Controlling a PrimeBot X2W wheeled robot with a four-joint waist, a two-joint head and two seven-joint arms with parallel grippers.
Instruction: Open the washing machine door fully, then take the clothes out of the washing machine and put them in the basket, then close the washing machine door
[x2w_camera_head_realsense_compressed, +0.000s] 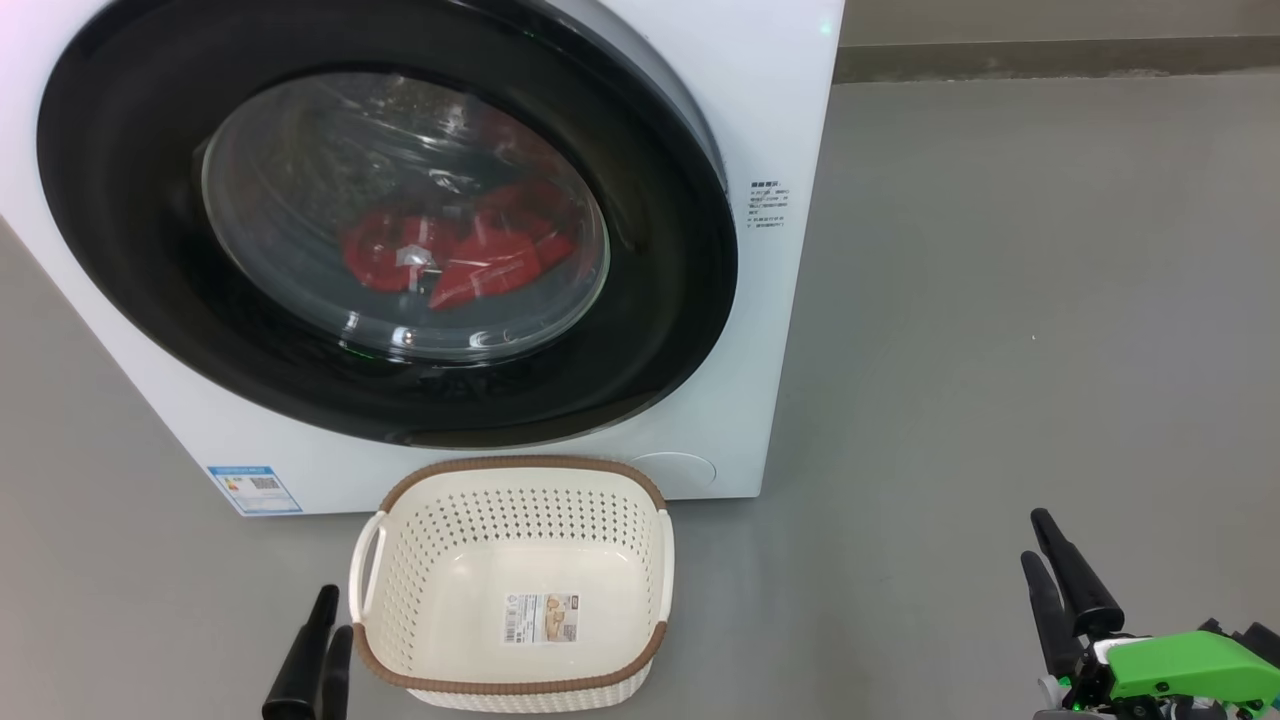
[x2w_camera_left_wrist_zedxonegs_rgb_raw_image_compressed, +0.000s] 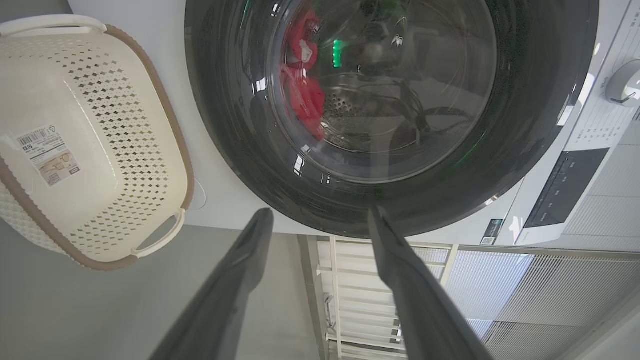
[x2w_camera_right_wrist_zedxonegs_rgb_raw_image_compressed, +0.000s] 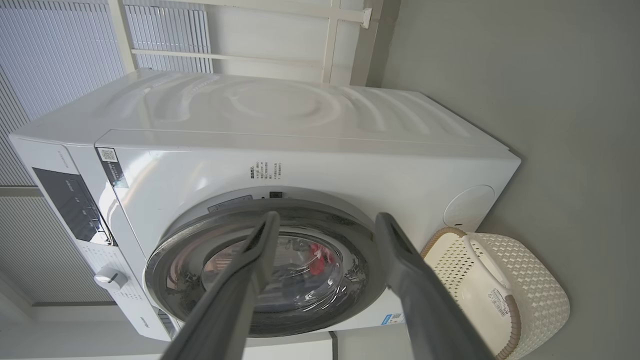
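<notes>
Closest to me, low in the head view, the two dark fingers (x2w_camera_head_realsense_compressed: 308, 655) of the left jaws stand just beside the near left corner of the basket (x2w_camera_head_realsense_compressed: 520, 464); I can't tell whether they touch it. From the left wrist camera I see those jaws spread wide, gripping nothing. Over on the right, the fingers (x2w_camera_head_realsense_compressed: 1076, 575) of the right jaws rise above the bare grey floor (x2w_camera_head_realsense_compressed: 1000, 300), well apart from the basket, with a green housing (x2w_camera_head_realsense_compressed: 1190, 668) at their base. The right wrist camera shows these jaws wide as well, holding nothing.

The basket sits upright on the floor just in front of the washing machine (x2w_camera_head_realsense_compressed: 780, 120), below the door (x2w_camera_head_realsense_compressed: 120, 200), and I can read a paper label (x2w_camera_head_realsense_compressed: 541, 617) on its bottom. The door stands slightly ajar, a broad black rim around a bulging clear window (x2w_camera_head_realsense_compressed: 300, 170). Through that window I see the red clothes (x2w_camera_head_realsense_compressed: 470, 260) lying low inside the drum, a little right of centre. A small blue sticker (x2w_camera_head_realsense_compressed: 255, 490) marks the lower left corner of the machine's front, left of the basket.
</notes>
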